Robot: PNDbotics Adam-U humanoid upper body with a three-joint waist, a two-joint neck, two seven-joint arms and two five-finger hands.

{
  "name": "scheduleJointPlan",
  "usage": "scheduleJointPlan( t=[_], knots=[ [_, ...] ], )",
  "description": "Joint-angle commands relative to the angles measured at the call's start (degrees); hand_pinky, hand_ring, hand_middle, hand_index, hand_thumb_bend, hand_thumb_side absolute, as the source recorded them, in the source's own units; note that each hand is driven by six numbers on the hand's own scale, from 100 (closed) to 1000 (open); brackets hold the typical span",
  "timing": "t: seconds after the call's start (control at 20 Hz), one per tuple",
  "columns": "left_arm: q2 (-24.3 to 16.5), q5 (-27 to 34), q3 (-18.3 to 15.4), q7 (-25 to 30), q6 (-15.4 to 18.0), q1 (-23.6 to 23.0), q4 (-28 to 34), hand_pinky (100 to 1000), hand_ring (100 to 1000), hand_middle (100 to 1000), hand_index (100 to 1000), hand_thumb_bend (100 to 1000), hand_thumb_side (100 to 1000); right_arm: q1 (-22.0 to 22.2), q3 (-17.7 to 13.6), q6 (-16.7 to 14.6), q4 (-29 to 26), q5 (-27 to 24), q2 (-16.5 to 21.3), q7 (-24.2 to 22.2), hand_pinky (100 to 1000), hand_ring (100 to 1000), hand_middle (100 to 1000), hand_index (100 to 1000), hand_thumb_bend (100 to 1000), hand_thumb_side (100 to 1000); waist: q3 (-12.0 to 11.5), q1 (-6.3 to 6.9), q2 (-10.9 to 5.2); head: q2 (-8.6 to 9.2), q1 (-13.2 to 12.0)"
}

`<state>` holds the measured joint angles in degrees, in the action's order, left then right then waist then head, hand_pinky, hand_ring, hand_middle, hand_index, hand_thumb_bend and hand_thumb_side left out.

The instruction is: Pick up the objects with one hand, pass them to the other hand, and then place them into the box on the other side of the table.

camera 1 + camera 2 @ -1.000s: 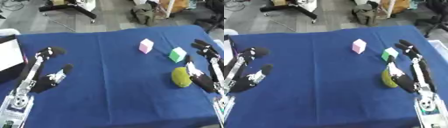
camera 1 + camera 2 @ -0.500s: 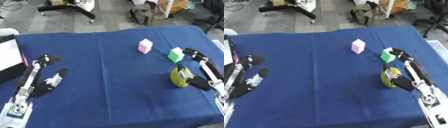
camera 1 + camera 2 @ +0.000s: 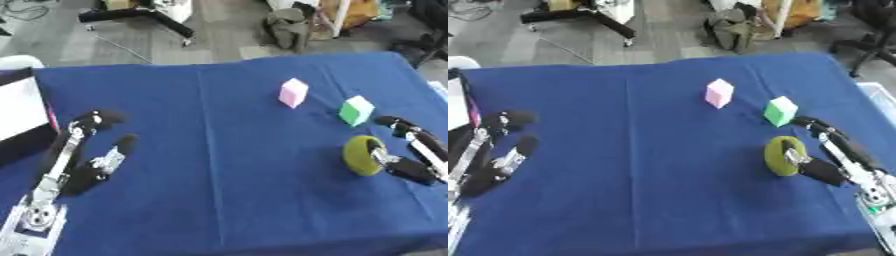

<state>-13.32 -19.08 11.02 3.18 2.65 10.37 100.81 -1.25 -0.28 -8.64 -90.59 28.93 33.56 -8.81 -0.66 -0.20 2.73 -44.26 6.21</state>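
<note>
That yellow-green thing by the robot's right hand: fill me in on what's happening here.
The right hand is open above the yellow-green object on the blue table, not yet touching or lifting it. A green cube and a pink cube stand untouched farther back. The left hand is open near the box on the left.

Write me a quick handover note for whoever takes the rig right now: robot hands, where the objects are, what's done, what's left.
Right robot hand: open, at the table's right edge, thumb beside the olive-yellow round object, not gripping it.
Left robot hand: open, idle, held above the blue cloth at the left.
Pink block and green block stand on the cloth, right of centre, untouched.
Box: at the left edge, only partly in view.
Done: nothing picked, passed or boxed.
Left: grasp each object with the right hand, pass it to the left, place it in the box.
</note>
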Motion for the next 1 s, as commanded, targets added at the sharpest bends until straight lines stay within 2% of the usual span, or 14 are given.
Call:
scheduleJointPlan(
  t=[0.05, 0.45, 0.6, 0.7, 0.75, 0.8, 0.85, 0.9, 1.0],
  knots=[
    [-0.1, 0.6, 0.1, 0.5, 0.1, 0.3, 0.6, 850, 876, 708, 736, 500, 768, -1.0, 0.3, -0.2, 1.5, 0.0, 2.9, -1.6, 880, 953, 915, 939, 139, 811, -0.1, -0.18, -0.60, 0.14, 0.3],
    [-0.1, 1.2, 0.2, 0.9, 0.2, 0.2, 0.7, 851, 874, 707, 737, 499, 774, -2.4, 2.2, -0.9, 4.9, 1.2, 4.1, -5.0, 874, 938, 893, 940, 123, 803, -0.2, -0.22, -0.54, 0.14, 0.6],
    [-0.1, 1.3, 0.2, 1.1, 0.2, 0.3, 0.8, 851, 874, 707, 737, 495, 779, -2.9, 2.8, -1.1, 6.1, 1.8, 4.1, -6.1, 867, 918, 852, 915, 100, 732, -0.2, -0.23, -0.50, 0.14, 0.7],
    [-0.1, 1.3, 0.2, 1.1, 0.2, 0.3, 0.8, 851, 874, 707, 737, 493, 782, -3.0, 2.9, -1.3, 6.5, 2.3, 4.1, -6.2, 853, 891, 793, 862, 100, 549, -0.3, -0.24, -0.47, 0.14, 0.7],
    [-0.1, 1.4, 0.2, 1.1, 0.2, 0.2, 0.8, 851, 874, 707, 737, 492, 783, -3.1, 2.9, -1.4, 6.5, 2.6, 4.1, -5.8, 849, 881, 773, 841, 100, 497, -0.3, -0.25, -0.46, 0.14, 0.7],
    [-0.1, 1.4, 0.2, 1.1, 0.2, 0.2, 0.8, 851, 874, 707, 737, 488, 787, -3.1, 2.8, -1.6, 6.4, 3.0, 4.0, -5.0, 832, 852, 704, 767, 100, 345, -0.3, -0.26, -0.45, 0.14, 0.7],
    [-0.1, 1.4, 0.2, 1.1, 0.1, 0.2, 0.8, 851, 874, 707, 737, 483, 792, -3.1, 2.7, -1.6, 6.2, 3.3, 4.0, -3.9, 822, 831, 650, 707, 100, 270, -0.3, -0.26, -0.45, 0.14, 0.7],
    [-0.1, 1.5, 0.3, 1.1, 0.1, 0.2, 0.8, 851, 872, 705, 738, 464, 811, -3.1, 2.5, -1.6, 5.9, 3.7, 3.9, -2.4, 798, 795, 561, 550, 100, 169, -0.3, -0.27, -0.46, 0.14, 0.6],
    [-0.1, 1.5, 0.3, 1.1, -0.1, 0.2, 0.7, 851, 872, 705, 738, 450, 827, -3.2, 2.1, -1.4, 5.4, 4.8, 3.9, 1.4, 762, 744, 457, 390, 100, 100, -0.3, -0.27, -0.47, 0.14, 0.6]
  ],
)
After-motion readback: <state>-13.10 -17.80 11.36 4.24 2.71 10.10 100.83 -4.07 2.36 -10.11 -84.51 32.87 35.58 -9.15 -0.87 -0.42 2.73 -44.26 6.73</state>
